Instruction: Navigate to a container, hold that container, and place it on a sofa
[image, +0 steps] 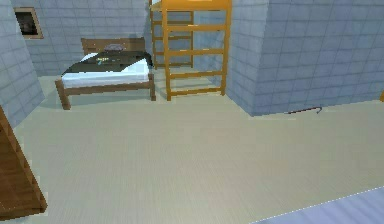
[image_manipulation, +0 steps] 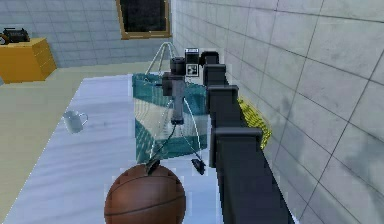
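A see-through teal container (image_manipulation: 150, 112) with a thin wire frame stands on a pale blue surface (image_manipulation: 80, 165) in the arm side view. The dark arm (image_manipulation: 235, 150) rises from the bottom edge, with two white marked squares at its far end. Left of those squares, my gripper (image_manipulation: 176, 118) lies against the container's right half. The container stands right behind the fingers, so I cannot tell whether the gripper holds anything. No sofa is recognisable.
A brown basketball (image_manipulation: 146, 196) lies near the container, a small grey thing (image_manipulation: 74, 121) to the left, something yellow (image_manipulation: 257, 125) by the wall. An orange cabinet (image_manipulation: 27, 60) stands far left. Ahead: a bed (image: 106, 70), orange shelving (image: 195, 48), wooden furniture (image: 16, 178), open beige floor (image: 190, 150).
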